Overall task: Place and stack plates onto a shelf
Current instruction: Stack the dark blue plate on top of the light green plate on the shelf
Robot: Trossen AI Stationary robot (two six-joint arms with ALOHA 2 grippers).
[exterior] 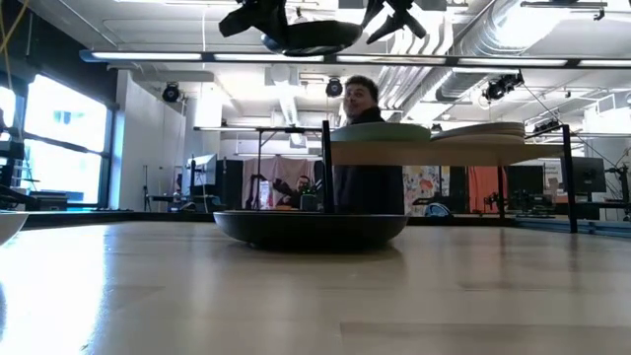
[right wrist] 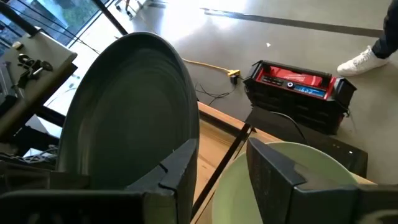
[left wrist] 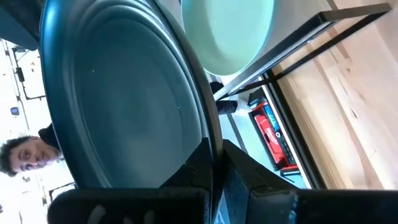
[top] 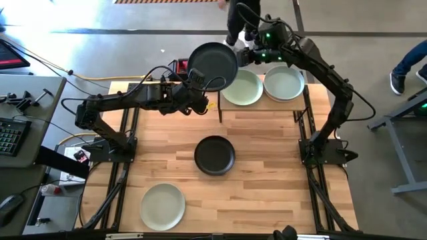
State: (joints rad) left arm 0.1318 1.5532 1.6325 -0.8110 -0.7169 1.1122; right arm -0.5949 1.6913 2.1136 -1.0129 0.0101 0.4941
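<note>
A dark teal plate (top: 213, 63) hangs in the air over the table's far side, just left of the shelf (exterior: 434, 154). My left gripper (top: 200, 84) is shut on the plate. The shelf carries a sage green plate (top: 241, 88) and a pale green plate (top: 285, 84) side by side. My right gripper (right wrist: 217, 168) stands open at the teal plate's right rim (right wrist: 186, 118). That rim lies outside its left finger, and nothing is between the fingers. A black plate (top: 215, 155) rests on the table's middle. My left gripper pinches the teal plate's rim (left wrist: 210, 140) between its two fingers, on the plate's near left side. The fingers come from the table's left, slanting down. The plate is lifted clear of table and shelf. My right gripper: I cannot tell whether its left finger (right wrist: 177, 171) touches the rim.
A pale plate (top: 163, 205) lies near the table's front left corner. A black shelf leg (top: 220, 108) stands below the held plate. A person (exterior: 363, 148) is behind the far edge, and a red and black case (right wrist: 298, 87) sits on the floor there.
</note>
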